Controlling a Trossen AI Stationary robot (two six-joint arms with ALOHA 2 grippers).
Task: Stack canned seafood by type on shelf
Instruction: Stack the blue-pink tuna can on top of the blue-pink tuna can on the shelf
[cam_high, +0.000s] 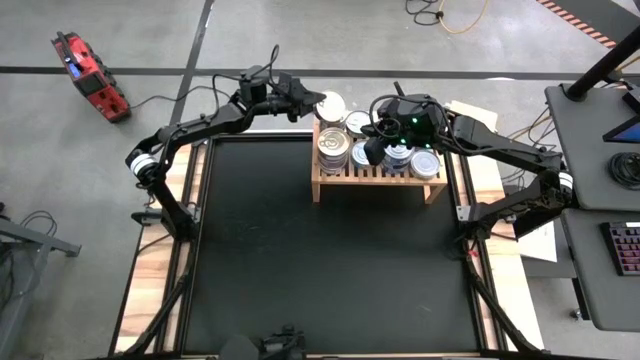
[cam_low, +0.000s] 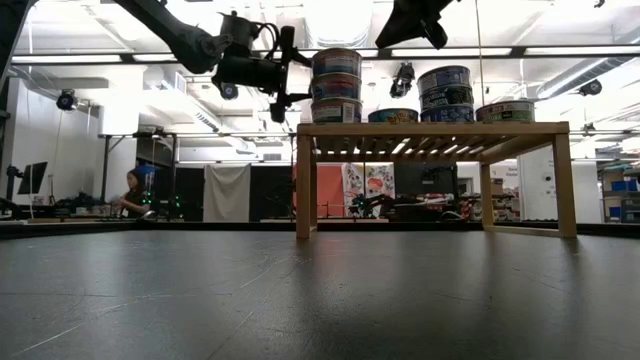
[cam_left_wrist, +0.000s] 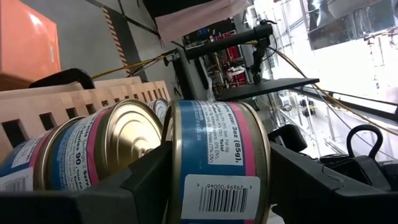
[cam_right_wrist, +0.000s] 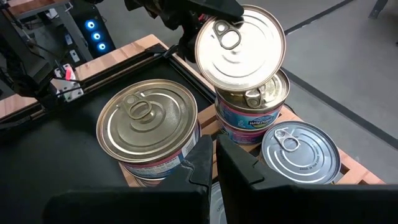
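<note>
A: I'm looking across a black mat in a workshop; the shelf is sitting at its far edge with tins stacked on top.

B: Where's the tin you're working?

A: I'm holding it in the left gripper, fingers clamped across the sides of the can, just beside the top of the blue stack at the shelf's left end. The right gripper is hovering over the shelf, fingers pinched shut on nothing.

B: Handling?

A: I'm judging it rigid, fairly light, slick-labelled; gripping the side wall seems best.
</note>
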